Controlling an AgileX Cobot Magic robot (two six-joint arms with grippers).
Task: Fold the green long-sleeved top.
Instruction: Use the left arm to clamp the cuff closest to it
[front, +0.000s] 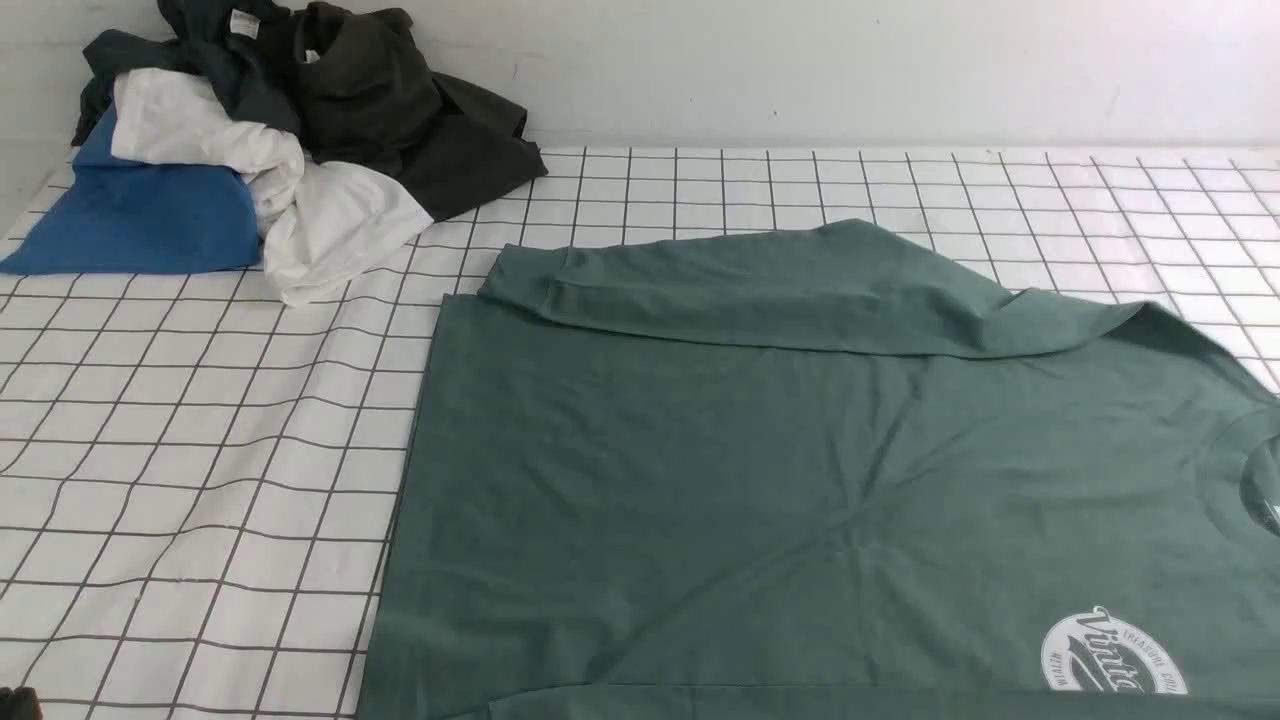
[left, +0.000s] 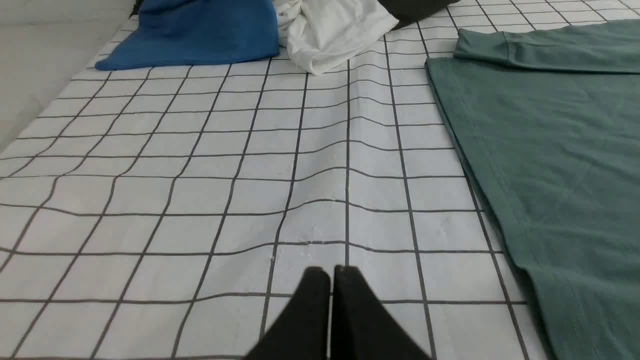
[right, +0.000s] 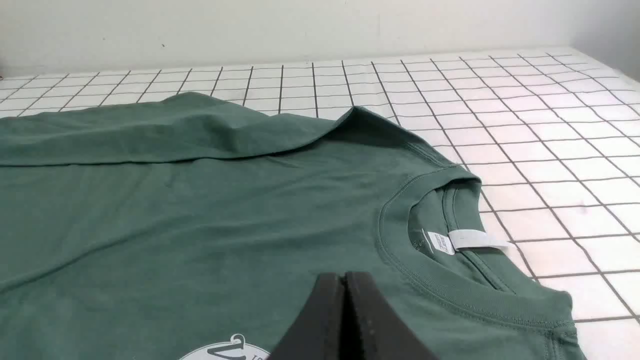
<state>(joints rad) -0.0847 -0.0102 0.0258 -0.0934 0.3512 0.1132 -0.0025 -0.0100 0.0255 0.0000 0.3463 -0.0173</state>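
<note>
The green long-sleeved top (front: 760, 480) lies flat on the checked cloth, its collar toward the right and one sleeve folded across its far edge. A white oval logo (front: 1112, 660) shows near the front. My left gripper (left: 331, 271) is shut and empty above bare cloth, to the left of the top's hem (left: 500, 200). My right gripper (right: 345, 276) is shut with nothing in it, hovering over the chest of the top (right: 200, 225) between the logo (right: 225, 351) and the ribbed neck (right: 450, 285). Neither gripper shows in the front view.
A pile of other clothes sits at the far left corner: a blue garment (front: 140, 215), a white one (front: 300, 215) and a dark olive-black one (front: 400, 110). The white checked cloth (front: 200, 450) covers the table, and a wall rises behind it.
</note>
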